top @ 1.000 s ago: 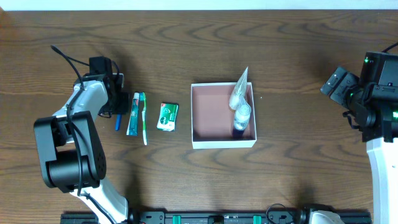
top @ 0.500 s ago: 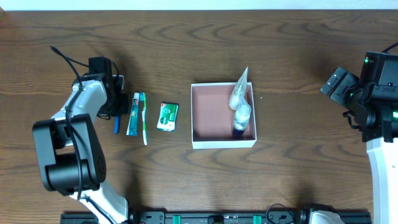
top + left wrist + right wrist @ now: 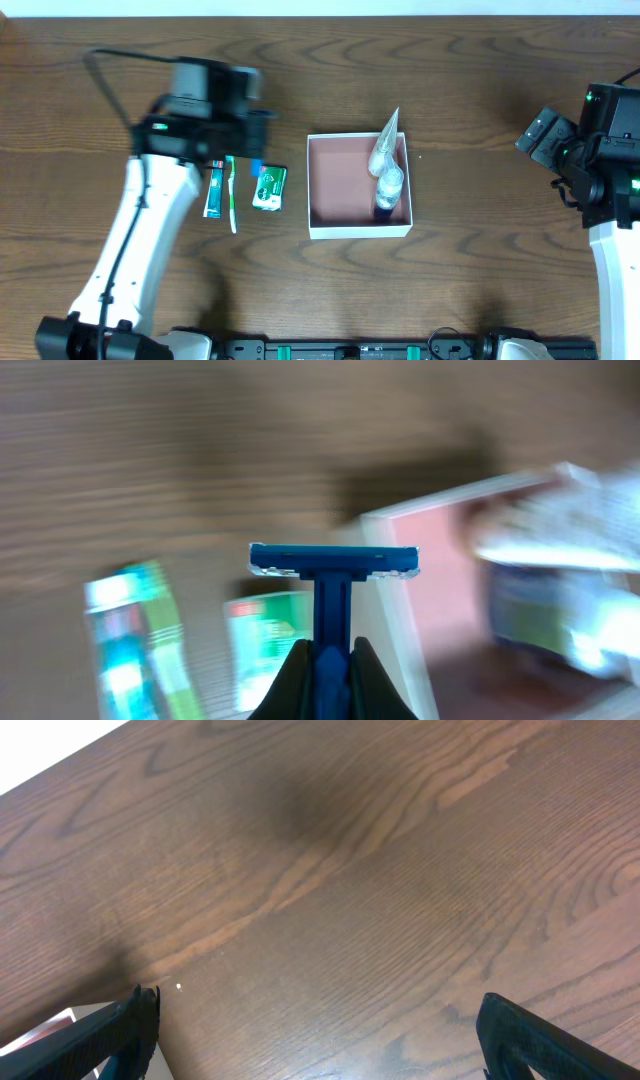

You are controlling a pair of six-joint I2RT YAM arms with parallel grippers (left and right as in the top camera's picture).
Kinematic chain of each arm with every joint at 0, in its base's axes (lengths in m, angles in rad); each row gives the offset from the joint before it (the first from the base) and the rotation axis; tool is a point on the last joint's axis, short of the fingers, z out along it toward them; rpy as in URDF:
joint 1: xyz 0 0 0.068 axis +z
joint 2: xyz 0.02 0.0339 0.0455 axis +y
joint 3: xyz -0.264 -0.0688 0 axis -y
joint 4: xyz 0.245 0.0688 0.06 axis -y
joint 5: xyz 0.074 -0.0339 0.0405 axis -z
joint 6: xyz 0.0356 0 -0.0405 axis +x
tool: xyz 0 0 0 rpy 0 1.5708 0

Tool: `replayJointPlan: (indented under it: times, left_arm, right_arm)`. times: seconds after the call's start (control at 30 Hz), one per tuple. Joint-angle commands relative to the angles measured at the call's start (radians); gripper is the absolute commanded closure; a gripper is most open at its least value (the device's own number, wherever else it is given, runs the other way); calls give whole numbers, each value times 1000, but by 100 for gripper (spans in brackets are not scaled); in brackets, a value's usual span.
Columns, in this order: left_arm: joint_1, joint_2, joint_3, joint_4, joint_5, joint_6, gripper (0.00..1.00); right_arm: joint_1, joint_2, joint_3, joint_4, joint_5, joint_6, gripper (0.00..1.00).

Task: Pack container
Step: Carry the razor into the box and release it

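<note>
The wooden table (image 3: 480, 70) carries the container (image 3: 360, 230), green packet (image 3: 269, 187), toothpaste (image 3: 213, 197) and toothbrush (image 3: 233, 212).

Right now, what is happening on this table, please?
The left gripper is shut on a blue razor and holds it above the table, close to the left wall of the container. A few clear toiletries already lie in the container along its right wall. A toothpaste tube, a toothbrush and a green packet lie on the table outside it. The right gripper is open, off to the right, and holds nothing.
</note>
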Motion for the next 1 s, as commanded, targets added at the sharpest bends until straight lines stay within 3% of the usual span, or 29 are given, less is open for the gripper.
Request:
replayJointPlan:
  times: [0.0,0.13,0.37,0.6,0.73,0.87,0.97]
  left_arm:
    - [-113,42,-2,19,26,-62,94]
    - [-220,110,-2,28,-134,-182,94]
    - [-315,288,-2,81,-207,-287,94]
    - [-319,407,-2,95,-283,-385,93]
    - [-319,422,-2,116,-281,-385,83]
    - [-319,420,0,118,-276,-384,62]
    - [-319,407,2,117,-263,-385,61]
  right_arm:
    - [-6,1,7,0,3,-4,1]
    - [-6,1,7,0,3,-4,1]
    - [-6,1,7,0,3,-4,1]
    - [-6,1,7,0,3,-4,1]
    - [-6,1,7,0,3,-4,1]
    - [-6,1,7,0,3,-4,1]
    - [-6,1,7,0,3,-4,1]
